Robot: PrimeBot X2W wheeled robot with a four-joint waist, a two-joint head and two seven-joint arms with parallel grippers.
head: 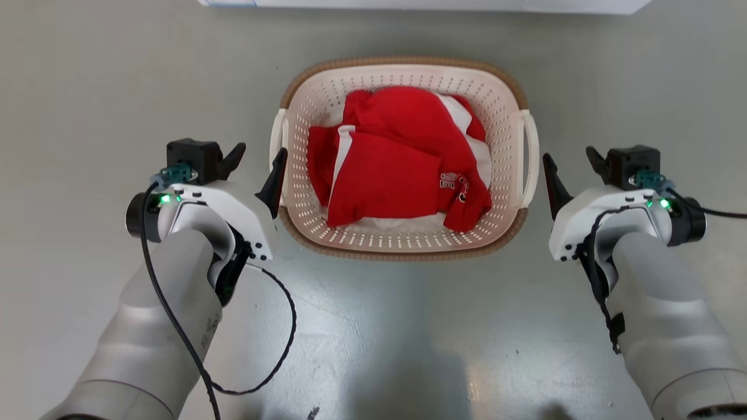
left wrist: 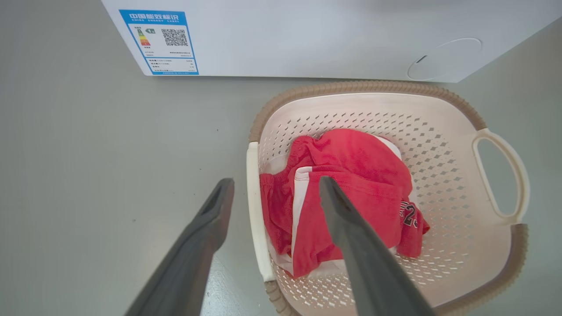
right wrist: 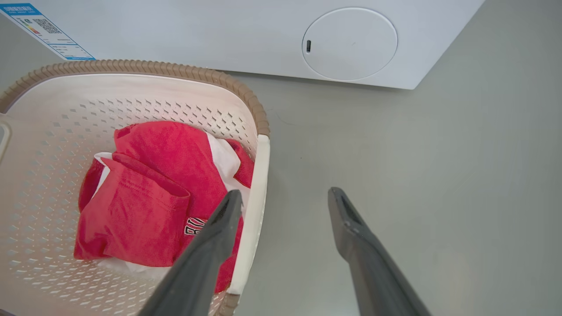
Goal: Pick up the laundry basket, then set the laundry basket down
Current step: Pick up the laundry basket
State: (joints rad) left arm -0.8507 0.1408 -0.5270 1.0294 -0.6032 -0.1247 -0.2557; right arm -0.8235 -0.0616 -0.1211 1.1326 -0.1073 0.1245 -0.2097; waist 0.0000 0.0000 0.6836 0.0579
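Laundry basket point(head: 408, 60), a rounded-rectangular, cream-white perforated plastic tub with a brown woven-look rim. It stands on the grey floor point(head: 87, 87) in front of a white box-shaped appliance point(left wrist: 307, 39) and holds a crumpled red-and-white garment point(head: 402, 157).

The left gripper point(head: 261, 153) is beside the white left handle point(head: 277, 134) and the right gripper point(head: 569, 154) is beside the white right handle point(head: 530, 157). Both sets of jaws are wide apart and hold nothing. In each wrist view the near handle lies in line with the gap between that arm's jaws. Whether the jaws are level with the handles cannot be told.

Step in hand, as judged: the approach before pick-up, since the basket is not yet lifted.

The next move calls for each pair of jaws to take its handle between them and close. Both arms then raise together, so that the basket stays level and the garment does not spill.

Writing: a blue-bordered energy label point(left wrist: 162, 41) on the appliance is headed 中国能效标识 and carries a coloured rating scale and a QR code; its small print is illegible. The garment's black lettering is folded over and cannot be read in full.
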